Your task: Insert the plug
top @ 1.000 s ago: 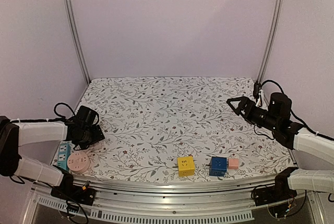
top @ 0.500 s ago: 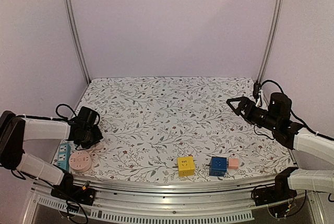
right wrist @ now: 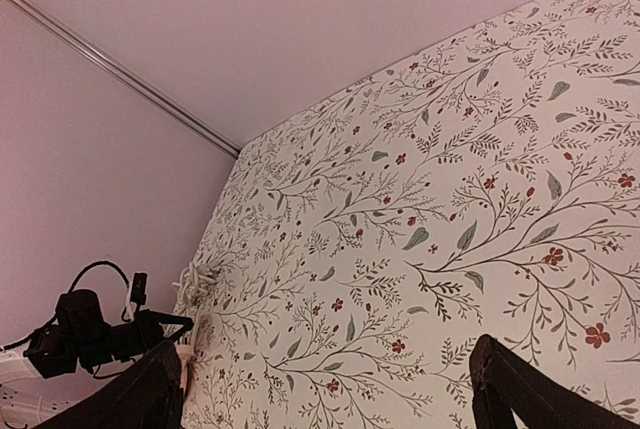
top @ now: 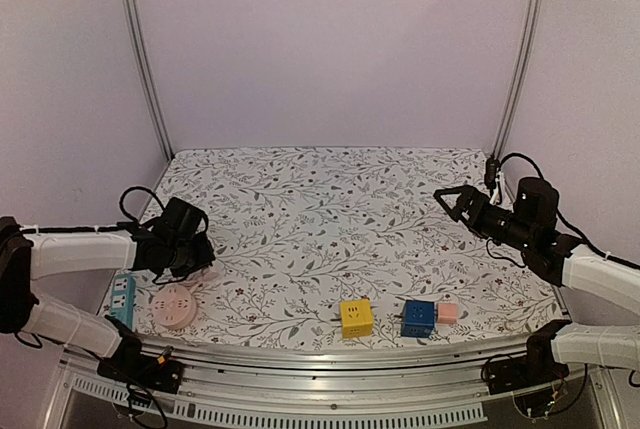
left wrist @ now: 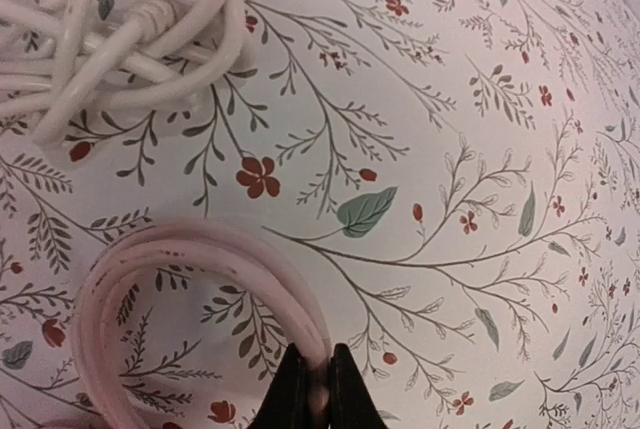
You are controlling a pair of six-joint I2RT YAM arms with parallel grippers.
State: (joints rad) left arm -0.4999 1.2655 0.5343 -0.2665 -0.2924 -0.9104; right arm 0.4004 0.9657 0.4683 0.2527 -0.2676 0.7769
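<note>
My left gripper (left wrist: 318, 389) is shut on a loop of pink cable (left wrist: 200, 249) that lies on the floral tabletop. Seen from above, the left gripper (top: 203, 261) sits at the near left. The cable runs to a round pink socket (top: 173, 307) just in front of it. The plug itself is not visible in any view. A yellow socket cube (top: 356, 317), a blue socket cube (top: 418, 317) and a small pink cube (top: 447, 311) stand along the front edge. My right gripper (top: 447, 203) hovers open and empty at the far right, and in its own view (right wrist: 330, 399) only tabletop lies between its fingers.
A bundle of white cable (left wrist: 120, 39) lies beyond the pink loop and also shows at the table's left edge (right wrist: 195, 284). A teal power strip (top: 122, 299) sits left of the round socket. Metal frame posts (top: 140, 59) rise at the back corners.
My left gripper closed on the pink cable and moved right and slightly away from the edge. The round pink socket slid right with it. The right arm has not moved.
</note>
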